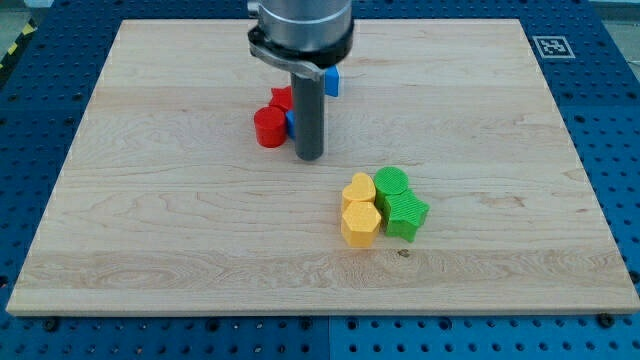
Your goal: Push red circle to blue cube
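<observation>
**Red circle sits just left of my tip, blue cube is up and to the right**

So the red circle [268, 128] is in the upper middle of the bench [150, 220], a bit to the view's left of centre. Tucked right behind it towards the view's top is another red block [281, 98] (shape's hard to call, mostly hidden), and there's a sliver of a blue block [290, 122] wedged between the circle and the rod, touching or nearly so.

My tip [310, 157] is down on the bench just to the view's right of the red circle and slightly lower. No fingers on this rig, just the plain rod, so nothing to spread or pinch.

The blue cube [331, 80] peeks out from behind the arm's housing, up and to the right of the circle. That's the bit that matters: the target lies up-right of the circle, while my tip is on the circle's right side, which I'd say is the wrong side to push from. I reckon the tip has to get round to the circle's lower left first.

The yellow blocks [359, 210] and green blocks [400, 203] are clustered well apart, lower right, out of the way.
</observation>
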